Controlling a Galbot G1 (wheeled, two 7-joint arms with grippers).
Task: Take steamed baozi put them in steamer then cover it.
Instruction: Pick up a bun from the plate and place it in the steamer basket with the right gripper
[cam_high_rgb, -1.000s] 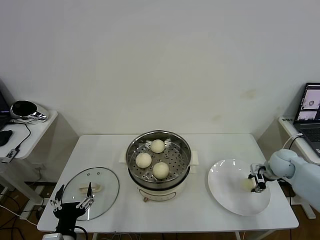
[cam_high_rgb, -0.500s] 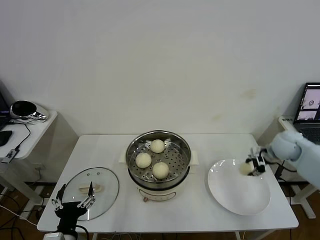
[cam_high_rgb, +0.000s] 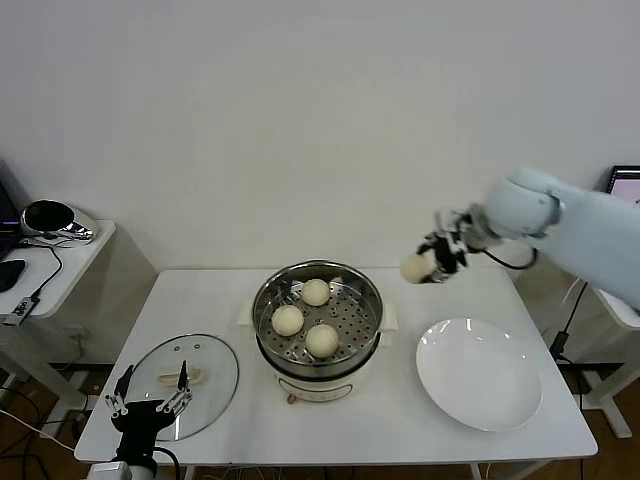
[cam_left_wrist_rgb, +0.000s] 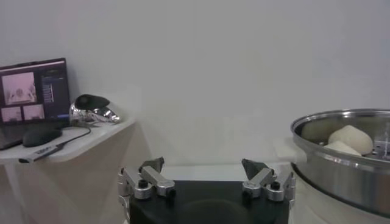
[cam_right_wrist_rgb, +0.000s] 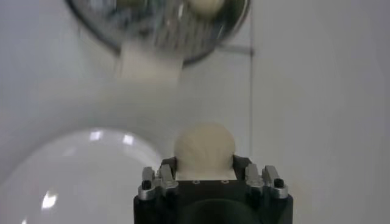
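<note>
My right gripper (cam_high_rgb: 430, 262) is shut on a cream baozi (cam_high_rgb: 415, 268) and holds it in the air, to the right of the steamer (cam_high_rgb: 317, 322) and above the table's back right. In the right wrist view the baozi (cam_right_wrist_rgb: 205, 146) sits between the fingers of the right gripper (cam_right_wrist_rgb: 205, 165), with the steamer (cam_right_wrist_rgb: 159, 24) farther off. Three baozi (cam_high_rgb: 321, 340) lie on the perforated tray inside the steamer. The glass cover (cam_high_rgb: 182, 385) rests flat on the table at the front left. My left gripper (cam_high_rgb: 148, 408) hangs open beside the cover, and the left gripper (cam_left_wrist_rgb: 205, 167) holds nothing.
A white plate (cam_high_rgb: 479, 373) lies bare on the table at the right, below the raised arm. A side table (cam_high_rgb: 55, 262) with a shiny helmet-like object stands at the far left. A laptop screen (cam_high_rgb: 626, 186) shows at the right edge.
My right gripper has lifted the baozi off the white plate and carried it up and left toward the steamer. The plate now holds nothing. The left arm has not moved.
</note>
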